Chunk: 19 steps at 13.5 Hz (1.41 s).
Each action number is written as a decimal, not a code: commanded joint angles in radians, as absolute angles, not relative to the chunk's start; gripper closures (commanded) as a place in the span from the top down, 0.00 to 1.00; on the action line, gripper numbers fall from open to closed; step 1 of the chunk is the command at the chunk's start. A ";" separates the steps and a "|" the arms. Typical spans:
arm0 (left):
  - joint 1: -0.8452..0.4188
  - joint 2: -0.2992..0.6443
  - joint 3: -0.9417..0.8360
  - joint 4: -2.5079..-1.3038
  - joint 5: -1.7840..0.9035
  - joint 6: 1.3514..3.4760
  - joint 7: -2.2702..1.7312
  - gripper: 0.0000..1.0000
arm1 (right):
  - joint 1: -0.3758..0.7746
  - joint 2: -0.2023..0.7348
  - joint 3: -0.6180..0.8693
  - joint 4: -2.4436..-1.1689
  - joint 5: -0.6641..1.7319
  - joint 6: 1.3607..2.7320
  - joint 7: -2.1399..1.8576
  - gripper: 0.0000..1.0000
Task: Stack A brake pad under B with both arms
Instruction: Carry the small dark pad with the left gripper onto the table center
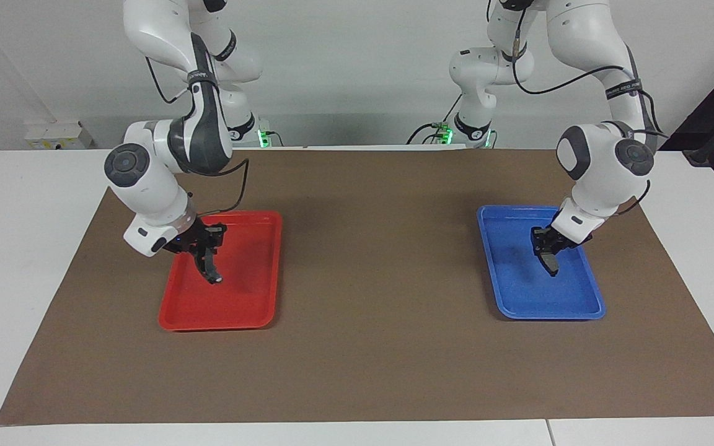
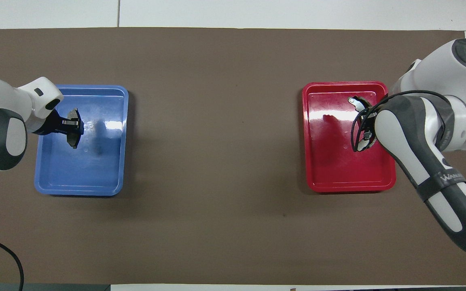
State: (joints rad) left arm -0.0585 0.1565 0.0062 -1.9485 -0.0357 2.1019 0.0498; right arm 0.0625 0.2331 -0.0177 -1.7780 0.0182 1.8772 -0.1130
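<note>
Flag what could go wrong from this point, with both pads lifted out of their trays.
1. The right gripper holds B by its middle, hanging edge-down over the red tray; the long pad could swing or slip in transit.
2. The left gripper pinches the A brake pad edge-down over the blue tray; set down that way, it may tip instead of lying flat.
3. If B reaches the brown mat first, the stacking order reverses.

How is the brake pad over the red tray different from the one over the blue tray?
The pad over the red tray is the long black brake pad, held by the right gripper. The pad over the blue tray is the short grey brake pad, held by the left gripper. Both hang clear of their trays.
</note>
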 commanded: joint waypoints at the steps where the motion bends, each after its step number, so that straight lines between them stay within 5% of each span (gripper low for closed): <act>1: -0.183 0.155 -0.034 -1.890 -0.025 2.075 -0.195 0.01 | 0.064 0.244 -0.014 -1.712 0.006 1.818 -0.140 0.00; 5: -0.398 0.163 -0.034 -1.867 -0.023 2.095 -0.458 0.01 | 0.061 0.245 -0.014 -1.706 0.008 1.818 -0.140 0.00; 8: -0.534 0.251 -0.040 -1.833 -0.011 2.178 -0.595 0.01 | 0.057 0.252 -0.014 -1.681 0.006 1.816 -0.141 0.00; 12: -0.552 0.383 -0.164 -1.789 0.154 2.267 -0.782 0.01 | 0.055 0.252 -0.015 -1.681 0.008 1.825 -0.140 0.00; 19: -0.574 0.451 -0.206 -1.790 0.183 2.307 -0.851 0.01 | 0.051 0.253 -0.017 -1.687 0.009 1.829 -0.140 0.01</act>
